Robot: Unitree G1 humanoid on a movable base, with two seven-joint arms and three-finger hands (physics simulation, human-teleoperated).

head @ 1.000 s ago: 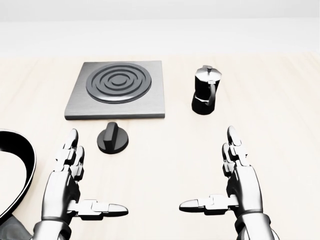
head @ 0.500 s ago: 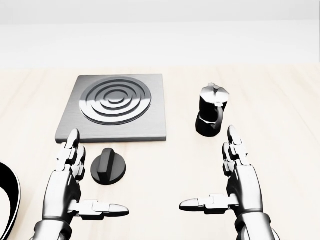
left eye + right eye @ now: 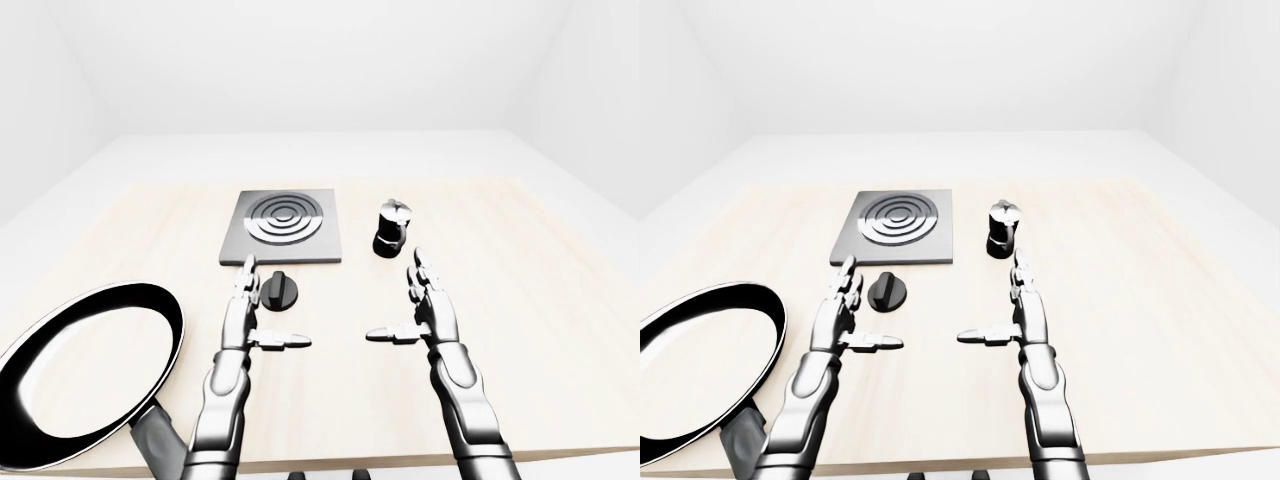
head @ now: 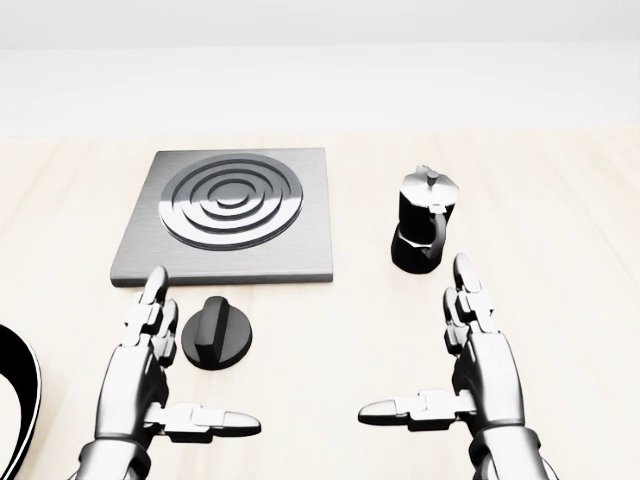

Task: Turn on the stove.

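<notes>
A black moka pot (image 4: 424, 232) stands upright on the pale wooden table (image 3: 560, 290) — just above the right hand's fingertips in the head view, near them but apart, its handle turned toward the view's bottom right. A frying pan (image 3: 85, 374) with a black rim and a pale inside lies flat well to the left of the left hand in the left-eye view — its dark handle (image 3: 152, 442) points down toward the table's near edge
</notes>
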